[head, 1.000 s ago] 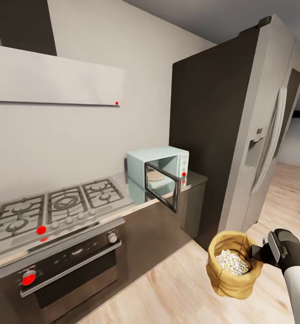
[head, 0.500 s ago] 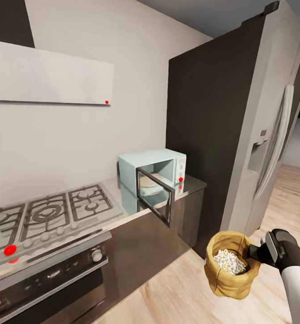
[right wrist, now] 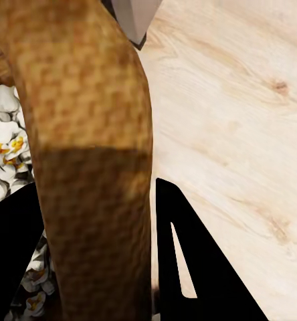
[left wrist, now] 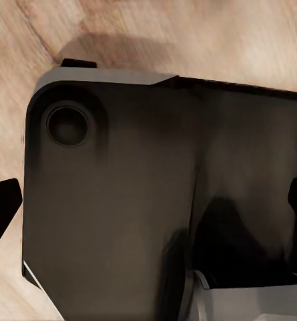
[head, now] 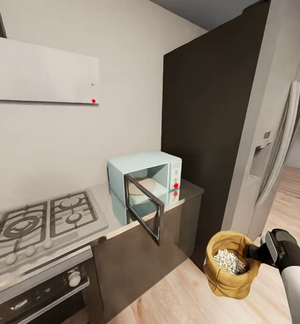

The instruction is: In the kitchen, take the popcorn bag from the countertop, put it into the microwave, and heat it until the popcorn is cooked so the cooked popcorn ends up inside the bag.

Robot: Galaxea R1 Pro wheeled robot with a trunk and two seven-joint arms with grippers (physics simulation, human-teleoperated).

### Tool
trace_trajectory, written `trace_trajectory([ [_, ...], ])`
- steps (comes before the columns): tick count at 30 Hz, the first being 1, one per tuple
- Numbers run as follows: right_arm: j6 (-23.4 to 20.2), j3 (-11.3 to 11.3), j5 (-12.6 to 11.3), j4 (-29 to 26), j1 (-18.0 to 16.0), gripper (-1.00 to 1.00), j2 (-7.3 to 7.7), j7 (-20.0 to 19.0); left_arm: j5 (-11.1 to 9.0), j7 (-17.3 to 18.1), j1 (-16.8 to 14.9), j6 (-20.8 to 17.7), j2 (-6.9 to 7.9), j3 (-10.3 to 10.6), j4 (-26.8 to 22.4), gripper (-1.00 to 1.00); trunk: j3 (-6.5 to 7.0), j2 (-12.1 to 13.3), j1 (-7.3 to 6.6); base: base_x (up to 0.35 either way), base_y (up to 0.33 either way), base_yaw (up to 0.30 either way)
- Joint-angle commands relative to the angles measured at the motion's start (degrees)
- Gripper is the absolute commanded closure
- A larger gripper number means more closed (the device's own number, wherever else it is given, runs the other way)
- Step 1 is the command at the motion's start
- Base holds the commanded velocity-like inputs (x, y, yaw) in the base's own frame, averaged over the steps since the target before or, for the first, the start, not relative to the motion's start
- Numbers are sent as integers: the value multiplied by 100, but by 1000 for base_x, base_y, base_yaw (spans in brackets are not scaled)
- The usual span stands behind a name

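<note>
The popcorn bag [head: 231, 263] hangs upright over the wooden floor [head: 177, 292], its rim pinched in my right tool [head: 254, 253], which is closed on it; popcorn [head: 230, 261] shows in the mouth. Over the last second the view has swung right: the microwave [head: 143, 173], door [head: 144, 213] open on the table [head: 186, 191], sits nearer centre, the stove [head: 37, 222] sliding off. Judgement: approach under way, insertion next. Left tool: open and empty.
</note>
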State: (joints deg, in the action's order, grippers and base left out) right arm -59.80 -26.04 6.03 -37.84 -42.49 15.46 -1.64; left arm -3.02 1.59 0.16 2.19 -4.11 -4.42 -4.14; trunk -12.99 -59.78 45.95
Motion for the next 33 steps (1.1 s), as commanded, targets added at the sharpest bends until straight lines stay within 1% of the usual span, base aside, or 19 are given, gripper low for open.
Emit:
trace_trajectory([
  [1,-20,-14,39,-4,-5,100,-5,-21,-32,17,2,5,-2,-43,-8,-100,-6,-3,3,306,-173,0],
  [3,-20,-11,41,-4,-5,100,-12,-21,-32,17,2,2,-2,-42,-12,-100,-6,-3,3,306,-173,0],
  [8,-20,-5,67,-10,-5,100,-85,-19,-32,17,2,7,-2,-43,-25,-100,-6,-3,3,306,-173,0],
  [9,-20,40,66,-11,-5,100,-115,-20,-32,17,2,8,-2,-45,-33,-100,-6,-3,3,306,-173,0],
  [10,-20,159,66,-12,-5,100,-174,-20,-32,17,2,12,-2,-43,-38,-100,-6,-3,3,230,-134,0],
  [12,-20,534,64,-58,-5,100,-254,-27,-37,17,2,34,-2,-48,-42,-100,-6,-3,3,89,-52,0],
  [13,-20,702,54,-198,-5,100,-302,-31,-39,17,2,39,-2,-49,-43,-100,-6,-3,3,31,-18,0],
  [14,-20,806,47,-474,-5,100,-370,-33,-40,17,2,42,-2,-50,-43,-100,-6,-3,3,16,-9,0],
  [16,-20,902,29,-1337,-5,100,-470,-36,-38,17,2,44,-2,-50,-33,-100,-6,-3,3,6,-3,0],
  [17,-20,917,15,-1627,-5,100,-484,-41,-36,17,2,47,-3,-50,-29,-100,-6,-3,3,2,-1,0],
  [18,-20,941,-1,-2055,-5,100,-493,-59,-32,17,2,59,-6,-50,-26,-100,-6,-3,3,0,0,0],
  [21,-20,950,-5,-2121,5,100,-499,-57,-32,17,2,64,-10,-53,-23,-100,-6,-3,3,0,0,0],
  [22,-20,951,0,-2109,-16,100,-523,-56,-32,17,2,63,-10,-53,-20,-100,-6,-3,3,0,0,0],
  [24,-20,951,16,-2060,-233,100,-624,-32,-32,17,2,62,-10,-51,-14,-100,-6,-3,3,0,0,0],
  [26,-20,951,35,-1739,-669,100,-797,-1,-32,17,2,62,-11,-50,-9,-100,-6,-3,3,0,0,0],
  [28,-20,949,35,-1271,-1095,100,-860,36,-32,17,2,62,-11,-50,-8,-100,-6,-3,3,0,0,0],
  [29,-20,945,37,-958,-1365,100,-890,69,-32,17,2,62,-11,-50,-8,-100,-6,-3,3,0,0,0],
  [31,-20,938,38,-594,-1730,100,-926,171,-32,17,2,62,-11,-50,-8,-100,-6,-3,3,0,0,0],
  [33,-20,931,39,-398,-1978,100,-1009,265,-35,17,2,62,-11,-50,-8,-100,-6,-3,3,0,0,0],
])
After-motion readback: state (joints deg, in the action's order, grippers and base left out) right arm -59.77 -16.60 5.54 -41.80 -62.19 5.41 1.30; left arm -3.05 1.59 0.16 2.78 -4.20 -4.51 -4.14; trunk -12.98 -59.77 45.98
